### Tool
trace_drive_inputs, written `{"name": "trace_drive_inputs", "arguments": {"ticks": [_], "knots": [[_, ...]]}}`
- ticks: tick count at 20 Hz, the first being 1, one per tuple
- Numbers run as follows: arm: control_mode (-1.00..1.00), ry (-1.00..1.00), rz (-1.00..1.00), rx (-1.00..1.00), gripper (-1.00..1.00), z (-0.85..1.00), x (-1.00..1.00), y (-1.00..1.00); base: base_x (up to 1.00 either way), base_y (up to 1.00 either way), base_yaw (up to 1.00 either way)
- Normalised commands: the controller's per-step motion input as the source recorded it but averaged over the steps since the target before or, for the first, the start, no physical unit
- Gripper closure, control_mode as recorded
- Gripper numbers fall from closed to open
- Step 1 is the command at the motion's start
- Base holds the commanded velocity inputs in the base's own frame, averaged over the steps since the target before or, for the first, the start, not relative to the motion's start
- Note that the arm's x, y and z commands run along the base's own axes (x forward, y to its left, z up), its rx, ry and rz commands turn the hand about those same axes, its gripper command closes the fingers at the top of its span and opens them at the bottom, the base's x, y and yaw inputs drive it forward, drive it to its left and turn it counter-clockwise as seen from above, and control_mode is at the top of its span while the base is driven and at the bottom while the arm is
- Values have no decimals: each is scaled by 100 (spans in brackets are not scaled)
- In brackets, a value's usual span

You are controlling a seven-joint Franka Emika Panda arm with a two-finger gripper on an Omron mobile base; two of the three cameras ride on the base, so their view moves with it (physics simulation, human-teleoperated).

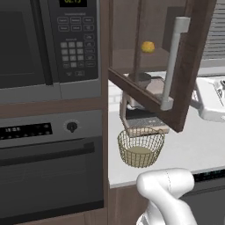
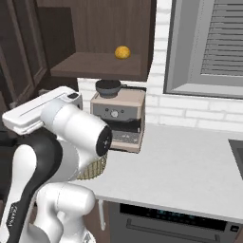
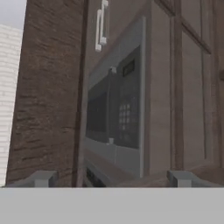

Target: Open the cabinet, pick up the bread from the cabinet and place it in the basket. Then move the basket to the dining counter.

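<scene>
The cabinet door [image 1: 195, 52] stands swung open toward me, its long silver handle [image 1: 173, 61] on the face turned left. The yellow-orange bread [image 1: 148, 47] [image 2: 122, 52] lies on the cabinet shelf [image 2: 95, 66]. Below it the wire basket [image 1: 140, 147] stands on the white worktop [image 1: 193, 145], in front of a coffee machine [image 2: 118, 116]. My white hand [image 1: 210, 102] hangs to the right of the open door, apart from it. In the hand view my gripper [image 3: 113, 179] is open with nothing between its fingertips [image 3: 43, 178], facing the brown door panel [image 3: 43, 96]. The dining counter is out of view.
A microwave [image 1: 44, 44] and an oven [image 1: 48, 162] fill the wall left of the cabinet. A shuttered window [image 2: 209, 47] sits over the brick-tile backsplash [image 2: 190, 111]. My arm's elbow [image 2: 71, 137] covers most of the basket in the right base view.
</scene>
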Motion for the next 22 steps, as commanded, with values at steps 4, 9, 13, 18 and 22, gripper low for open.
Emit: {"name": "trace_drive_inputs", "arguments": {"ticks": [4,9,13,18,22], "knots": [[-100,0,0,0,-100,0,-7,85,0,0,0],[-100,0,0,0,-100,0,0,75,0,0,0],[-100,0,0,-2,-100,0,0,80,0,0,0],[-100,0,0,-1,-100,0,-4,22,0,0,0],[-100,-4,0,0,-100,0,-7,3,0,0,0]]}}
